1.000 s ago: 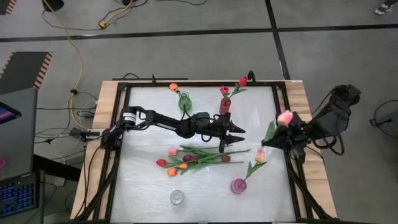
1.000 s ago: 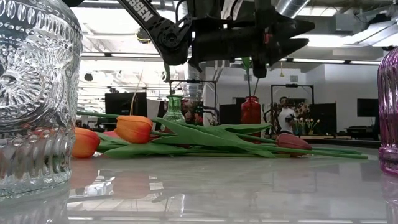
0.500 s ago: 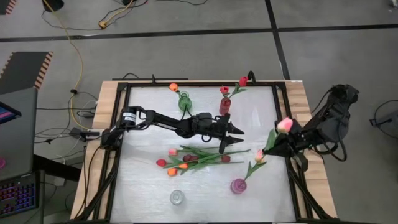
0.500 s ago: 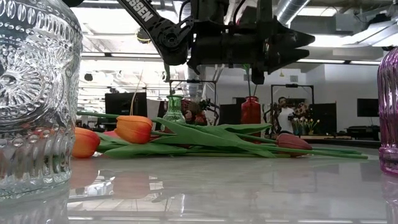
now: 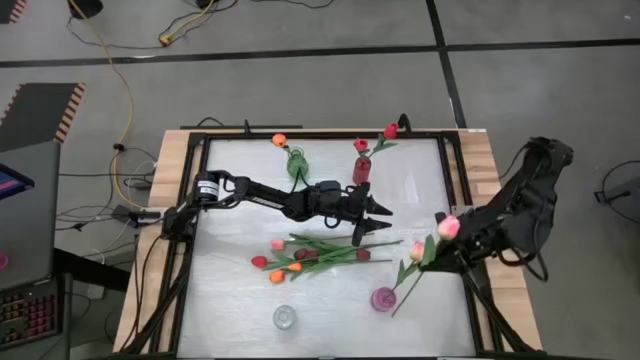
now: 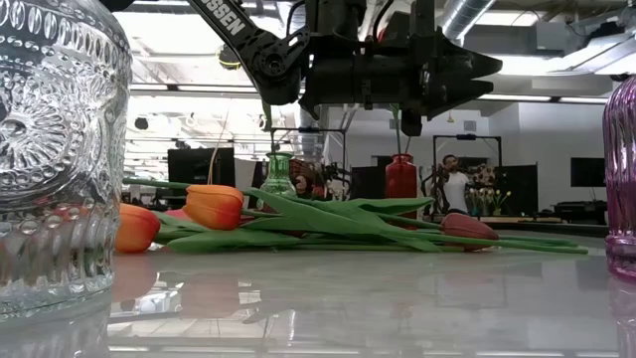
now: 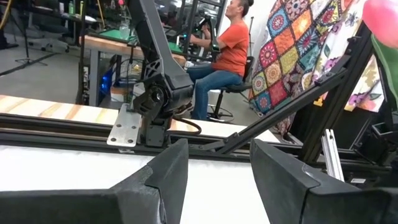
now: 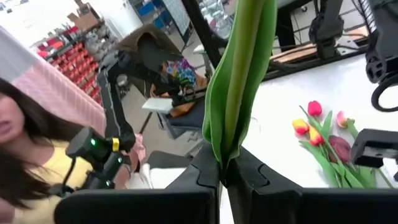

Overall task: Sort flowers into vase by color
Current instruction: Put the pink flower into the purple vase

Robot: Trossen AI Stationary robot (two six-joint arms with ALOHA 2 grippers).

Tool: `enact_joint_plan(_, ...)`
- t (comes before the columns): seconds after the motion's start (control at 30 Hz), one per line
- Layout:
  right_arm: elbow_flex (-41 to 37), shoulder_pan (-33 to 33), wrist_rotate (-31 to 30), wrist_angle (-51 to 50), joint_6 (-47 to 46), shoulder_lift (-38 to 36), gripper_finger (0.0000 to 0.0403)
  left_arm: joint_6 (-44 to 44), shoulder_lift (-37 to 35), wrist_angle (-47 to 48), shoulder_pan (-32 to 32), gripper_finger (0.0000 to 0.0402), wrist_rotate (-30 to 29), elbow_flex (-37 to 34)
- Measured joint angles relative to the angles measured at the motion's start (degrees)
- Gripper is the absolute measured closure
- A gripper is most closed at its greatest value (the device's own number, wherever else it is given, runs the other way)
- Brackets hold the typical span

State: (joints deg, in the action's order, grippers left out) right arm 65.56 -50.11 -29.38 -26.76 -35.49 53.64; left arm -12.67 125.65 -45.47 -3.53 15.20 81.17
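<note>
The table (image 5: 240,300) was seen with a pile of flowers (image 5: 310,254) lying in its middle. Above them the left gripper (image 5: 378,220) was held partly open and empty. A pink tulip (image 5: 448,228) was pinched tightly by the right gripper (image 5: 440,256), near the pink vase (image 5: 383,298).

Clear vase (image 6: 55,149) cut off (low view's left edge).

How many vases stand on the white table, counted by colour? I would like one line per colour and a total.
green glass vase: 1
red vase: 1
purple glass vase: 1
clear glass vase: 1
Total: 4
</note>
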Motion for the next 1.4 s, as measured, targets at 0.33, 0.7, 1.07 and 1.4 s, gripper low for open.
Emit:
enact_joint_plan(0.33, -0.04, -0.51, -2.20, -2.90, 2.81, 2.91, 0.0364, -0.02, 0.00, 0.17, 0.00, 0.0242, 0.02, 0.00)
enact_joint_plan(0.7, -0.04, -0.50, -2.40, -6.56, 3.22, 2.89, 0.0364, -0.02, 0.02, 0.24, 0.00, 0.0242, 0.02, 0.00)
enact_joint_plan(1.07, -0.04, -0.50, -4.12, -7.61, 5.56, 2.89, 0.0364, -0.02, 0.02, 1.17, 0.00, 0.0242, 0.00, 0.00)
enact_joint_plan(1.4, -0.04, -0.50, -4.14, -9.93, 5.75, 3.84, 0.0364, 0.00, 0.04, 2.32, 0.00, 0.0242, -0.04, -0.02)
